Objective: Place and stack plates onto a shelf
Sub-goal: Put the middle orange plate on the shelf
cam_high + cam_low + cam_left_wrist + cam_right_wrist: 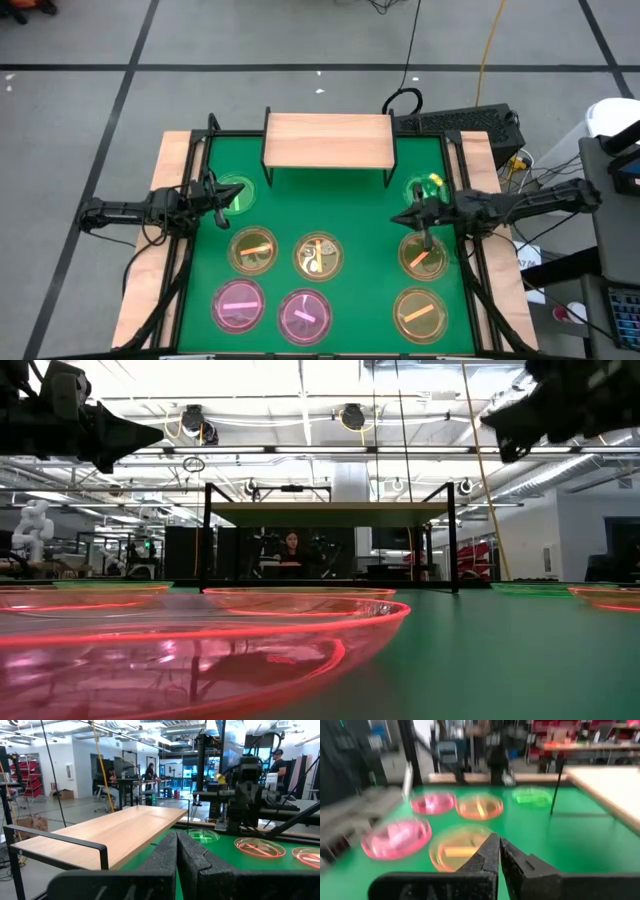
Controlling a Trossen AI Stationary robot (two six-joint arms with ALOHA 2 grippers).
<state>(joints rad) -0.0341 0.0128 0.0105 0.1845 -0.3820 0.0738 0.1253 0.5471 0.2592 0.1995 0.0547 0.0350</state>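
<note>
The light-wood shelf [328, 140] stands on black legs at the table's far edge; its board is bare [115, 832]. Several plates lie flat on the green mat: green ones [233, 193] [427, 190] near the shelf legs, amber ones [253, 250] [318, 255] [423, 255] [420, 313] and pink ones [238, 303] [303, 315] nearer. My left gripper [222, 210] hovers shut beside the left green plate, raised well above the table [160, 435]. My right gripper [397, 218] hovers shut between the right green plate and an amber one, also raised [485, 418]. Neither holds anything [176, 850] [499, 852].
Wooden side strips [165, 200] border the mat on the left and right. Black frame rails run along the mat's edges. Cables and equipment [460, 122] sit behind the shelf on the right. A person [291, 550] sits in the room beyond the table.
</note>
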